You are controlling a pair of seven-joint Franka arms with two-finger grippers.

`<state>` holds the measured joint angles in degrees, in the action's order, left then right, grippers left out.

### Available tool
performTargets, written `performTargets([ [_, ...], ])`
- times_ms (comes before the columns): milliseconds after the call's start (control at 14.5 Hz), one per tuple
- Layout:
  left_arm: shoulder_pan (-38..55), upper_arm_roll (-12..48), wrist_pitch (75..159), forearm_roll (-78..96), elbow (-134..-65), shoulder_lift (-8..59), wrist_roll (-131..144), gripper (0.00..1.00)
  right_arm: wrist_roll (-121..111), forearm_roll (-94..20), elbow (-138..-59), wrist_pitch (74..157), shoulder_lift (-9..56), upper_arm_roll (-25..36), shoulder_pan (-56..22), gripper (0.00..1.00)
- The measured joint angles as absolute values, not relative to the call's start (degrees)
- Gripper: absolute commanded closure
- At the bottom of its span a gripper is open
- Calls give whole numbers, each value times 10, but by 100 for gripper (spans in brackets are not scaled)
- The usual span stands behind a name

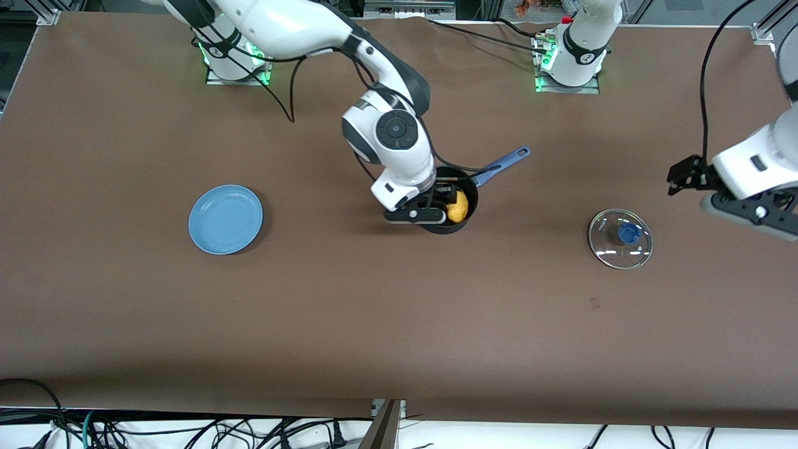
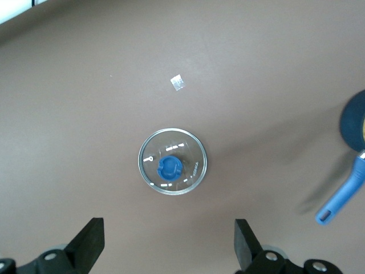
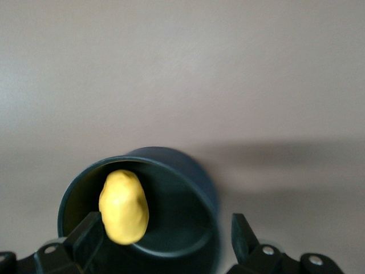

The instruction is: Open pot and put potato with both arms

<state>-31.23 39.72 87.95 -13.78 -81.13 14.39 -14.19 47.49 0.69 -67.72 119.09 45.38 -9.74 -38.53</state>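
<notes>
Glass lid lies flat on the brown table, nearest the front camera. Right gripper hangs spread over the uncovered pot, potato inside.

Left wrist view: left gripper, spread, above the lid.

Right wrist view: potato in the pot.

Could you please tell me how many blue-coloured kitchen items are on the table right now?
3: the blue plate toward the right arm's end; the pot's blue handle mid-table; the lid's blue knob toward the left arm's end. None appears hidden.
</notes>
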Motion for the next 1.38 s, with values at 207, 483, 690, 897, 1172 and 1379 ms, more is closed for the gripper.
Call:
performTargets([
  [207,-310,407,871,-109,-805,138,-112,0,396,7,-652,1095,410,-96,-344,0],
  [483,-177,311,847,-90,-823,93,-22,0,295,7,-647,981,351,-95,-268,0],
  [690,-22,142,845,-54,-859,56,2,0,206,9,-645,911,311,-92,-202,0],
  [897,1,79,886,-37,-920,25,2,0,111,9,-644,856,271,-91,-127,0],
  [1172,1,73,906,-35,-957,-2,21,0,40,12,-649,802,222,-83,-40,0],
  [1379,2,74,909,-35,-957,-8,35,0,-24,23,-687,794,177,-79,11,0],
])
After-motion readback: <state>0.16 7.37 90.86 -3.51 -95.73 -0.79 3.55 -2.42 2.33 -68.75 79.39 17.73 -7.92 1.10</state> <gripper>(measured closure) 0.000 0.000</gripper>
